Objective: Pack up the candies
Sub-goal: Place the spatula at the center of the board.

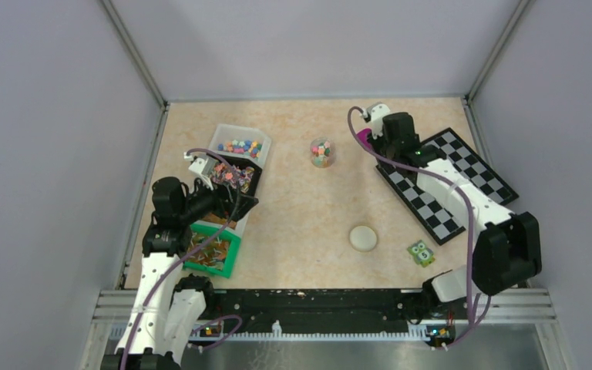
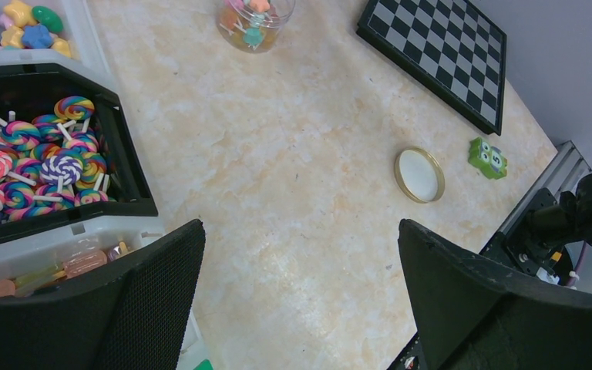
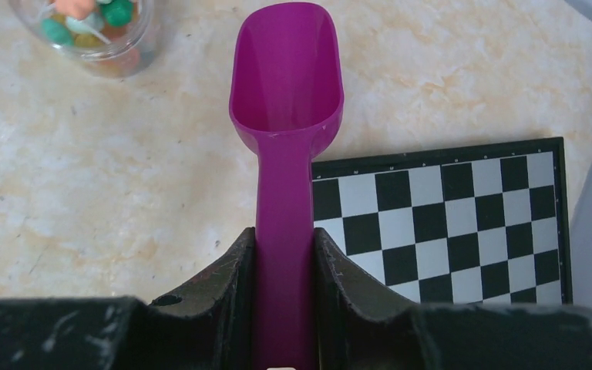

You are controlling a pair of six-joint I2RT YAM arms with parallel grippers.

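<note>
The candies [image 1: 239,145] are tiny multicoloured pieces lying in a white bin [image 1: 221,132] at the back left; its corner with candies [image 2: 14,21] also shows in the left wrist view. A clear jar [image 1: 322,152] [image 3: 92,35] mid-table holds more coloured pieces. My right gripper [image 3: 284,247] is shut on the handle of a magenta scoop [image 3: 287,85], whose bowl is empty and held level to the right of the jar; from above the scoop [image 1: 364,137] peeks out by that gripper [image 1: 371,140]. My left gripper [image 2: 301,239] is open over bare table beside the bins.
A black bin of swirl lollipops [image 2: 31,162] [image 1: 231,176] and a green bin [image 1: 212,250] sit in front of the white bin. A chessboard [image 1: 447,181] [image 3: 447,216] lies at the right. A round cream lid [image 1: 363,237] [image 2: 419,175] and a green owl block [image 1: 421,253] [image 2: 487,158] lie near the front.
</note>
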